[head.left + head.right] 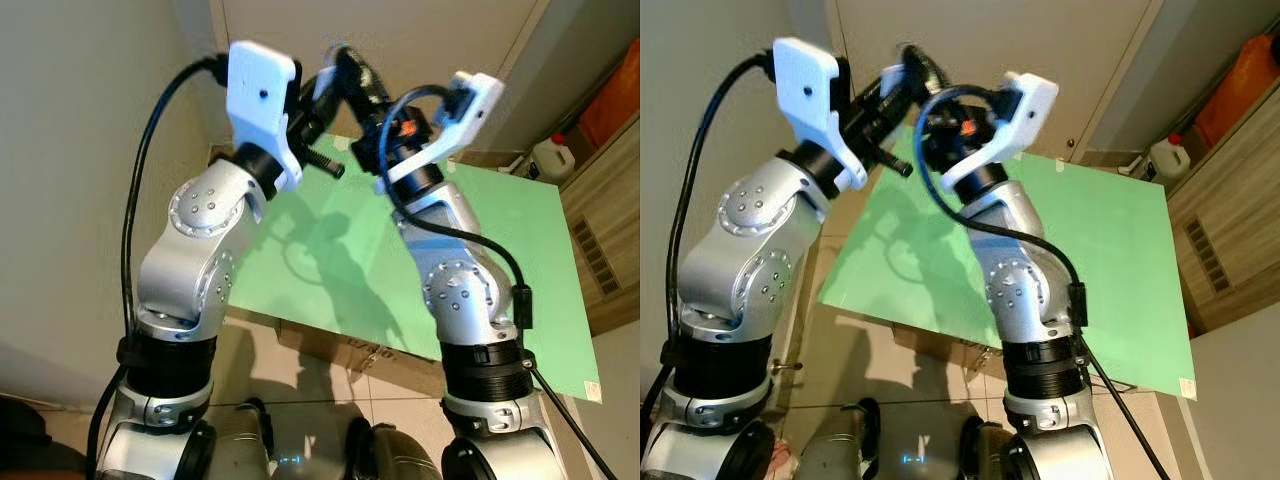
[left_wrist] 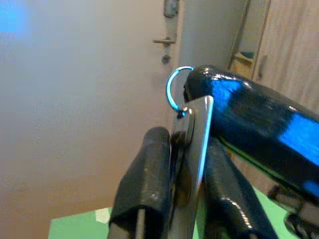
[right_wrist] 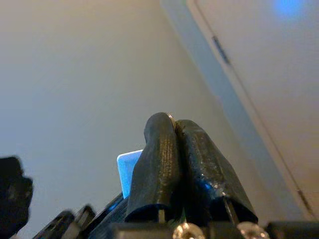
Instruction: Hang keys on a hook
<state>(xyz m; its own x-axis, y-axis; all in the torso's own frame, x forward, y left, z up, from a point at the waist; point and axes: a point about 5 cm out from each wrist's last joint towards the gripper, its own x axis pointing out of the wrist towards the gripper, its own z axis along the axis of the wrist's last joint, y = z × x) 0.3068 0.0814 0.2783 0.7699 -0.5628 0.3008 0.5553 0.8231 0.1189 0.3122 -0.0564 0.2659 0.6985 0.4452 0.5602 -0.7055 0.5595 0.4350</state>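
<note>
Key: flat silver blade, stood on edge, clamped between the two black fingers of the left gripper
Key ring: thin hoop past the key's tip, seen against a pale door, touching the glossy black finger of the other arm
Left gripper: closed on the key, raised high in front of the head camera, white wrist housing above it
Right gripper: both fingers pressed together, a sliver of metal barely visible at the tips — too small to identify; raised beside the left gripper, fingertips close together
Key relative to grippers: held aloft between the two wrists, well above the green board
Hook: could not be made out
Writing: none legible — dark print on the cardboard edge too small to read
Green board: flat, laid over a cardboard box, shadows of both arms cast across it
White jug: red cap, on the floor by a wooden cabinet; contents not visible
Orange object: at the upper corner above the cabinet, cut off by the frame
Door handle: metal lever on the pale door, behind the ring
Floor: glossy beige tiles below the arms
</note>
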